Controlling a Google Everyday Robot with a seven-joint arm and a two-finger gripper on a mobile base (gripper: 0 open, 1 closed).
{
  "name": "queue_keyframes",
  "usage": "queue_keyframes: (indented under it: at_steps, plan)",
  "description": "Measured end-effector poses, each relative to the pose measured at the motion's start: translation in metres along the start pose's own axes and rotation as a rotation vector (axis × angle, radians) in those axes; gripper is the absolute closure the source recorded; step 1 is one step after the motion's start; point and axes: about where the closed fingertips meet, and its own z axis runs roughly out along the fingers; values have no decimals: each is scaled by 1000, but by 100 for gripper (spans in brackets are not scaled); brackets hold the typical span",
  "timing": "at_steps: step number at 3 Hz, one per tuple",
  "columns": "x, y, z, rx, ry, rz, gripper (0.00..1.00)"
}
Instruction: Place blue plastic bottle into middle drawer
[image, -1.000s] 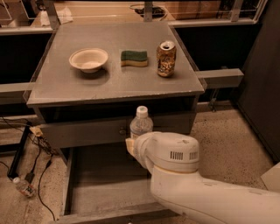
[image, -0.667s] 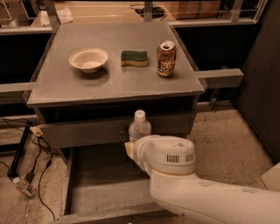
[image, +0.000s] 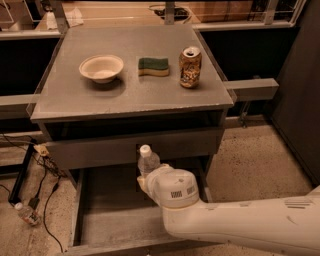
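The middle drawer (image: 100, 215) is seen open, its bare grey floor spread to the left of and below the blue plastic bottle (image: 148, 162). The bottle is held upright over the back part of the drawer, its long axis vertical and its white cap on top, and the clear body with a pale label rises directly out of the gripper (image: 148, 179). The gripper is judged to be closed around the lower part of the bottle, so a straight lowering is called for

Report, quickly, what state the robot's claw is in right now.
Claw: closed on the bottle, above the open drawer.
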Motion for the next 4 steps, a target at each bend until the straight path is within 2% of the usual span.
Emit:
queue_keyframes:
  at_steps: [1, 2, 3, 4]
  plan:
    - [6, 4, 6, -10, 5, -44, 100]
    - [5, 4, 6, -9, 4, -50, 100]
    - [12, 7, 14, -17, 12, -77, 100]
    - [19, 10, 30, -13, 7, -78, 100]
